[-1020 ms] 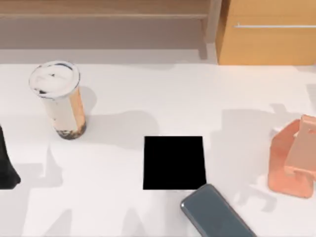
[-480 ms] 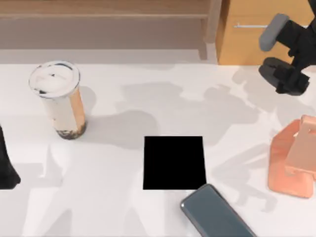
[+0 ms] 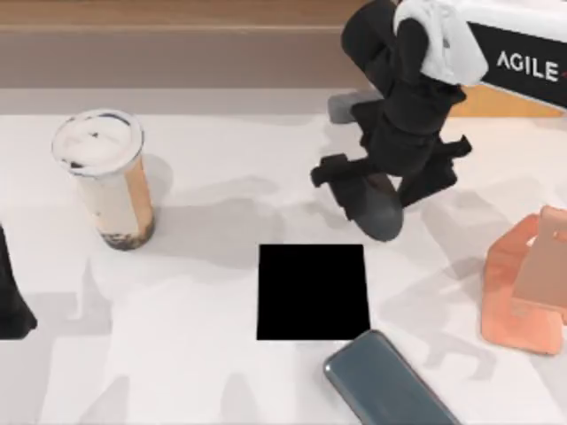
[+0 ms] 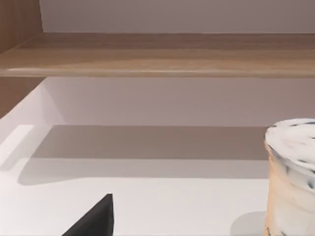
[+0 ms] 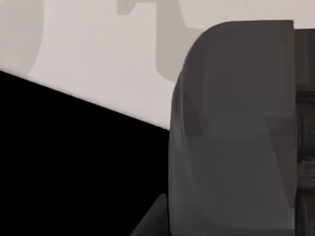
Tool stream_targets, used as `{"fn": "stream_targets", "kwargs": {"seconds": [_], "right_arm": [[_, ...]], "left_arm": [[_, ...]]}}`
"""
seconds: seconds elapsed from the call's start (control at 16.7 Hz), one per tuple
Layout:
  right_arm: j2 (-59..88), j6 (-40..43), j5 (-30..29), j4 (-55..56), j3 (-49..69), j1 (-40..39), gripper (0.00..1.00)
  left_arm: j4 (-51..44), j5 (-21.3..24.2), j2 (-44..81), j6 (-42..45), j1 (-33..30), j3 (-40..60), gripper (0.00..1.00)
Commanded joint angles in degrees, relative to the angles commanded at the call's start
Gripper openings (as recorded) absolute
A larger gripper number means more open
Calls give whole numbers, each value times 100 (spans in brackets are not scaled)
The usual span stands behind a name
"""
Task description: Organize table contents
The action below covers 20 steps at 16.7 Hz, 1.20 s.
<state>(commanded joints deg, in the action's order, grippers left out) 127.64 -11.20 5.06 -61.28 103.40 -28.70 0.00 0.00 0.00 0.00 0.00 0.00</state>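
My right gripper (image 3: pixel 383 181) is shut on the grey computer mouse (image 3: pixel 379 215), holding it above the table (image 3: pixel 221 372) just behind the far right corner of the black square pad (image 3: pixel 312 292). In the right wrist view the mouse (image 5: pixel 236 128) is close up beside the pad (image 5: pixel 74 162). The tall cup of milky-brown drink (image 3: pixel 106 177) stands upright at the back left. The dark grey-blue phone (image 3: pixel 385 385) lies at the front edge, right of the pad's near corner. The salmon-orange stand (image 3: pixel 523 288) sits at the right edge. My left gripper (image 3: pixel 11 301) is parked at the left edge.
A light-brown wooden shelf (image 3: pixel 177 18) runs along the back of the table, with an orange-wood cabinet (image 3: pixel 505 102) behind my right arm. The left wrist view has the shelf (image 4: pixel 157 54) and the cup's lid (image 4: pixel 295 142).
My right arm has come in from the far right and swept left and forward with the mouse, from over the cabinet to just behind the pad. The left arm has not moved.
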Motion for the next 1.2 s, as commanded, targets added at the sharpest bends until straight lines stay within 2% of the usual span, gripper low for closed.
{"fn": "stream_targets", "kwargs": {"seconds": [0.24, 0.48, 0.6, 1.2], "right_arm": [[167, -2082, -214, -149, 21, -821, 0], [230, -3200, -398, -257, -26, -1318, 0], [243, -3404, -440, -284, -40, -1415, 0], [296, -3405, -436, -120, -149, -1412, 0]], "left_arm": [[0, 0, 0, 0, 0, 0, 100], [0, 0, 0, 0, 0, 0, 100], [0, 0, 0, 0, 0, 0, 100], [0, 0, 0, 0, 0, 0, 100]]}}
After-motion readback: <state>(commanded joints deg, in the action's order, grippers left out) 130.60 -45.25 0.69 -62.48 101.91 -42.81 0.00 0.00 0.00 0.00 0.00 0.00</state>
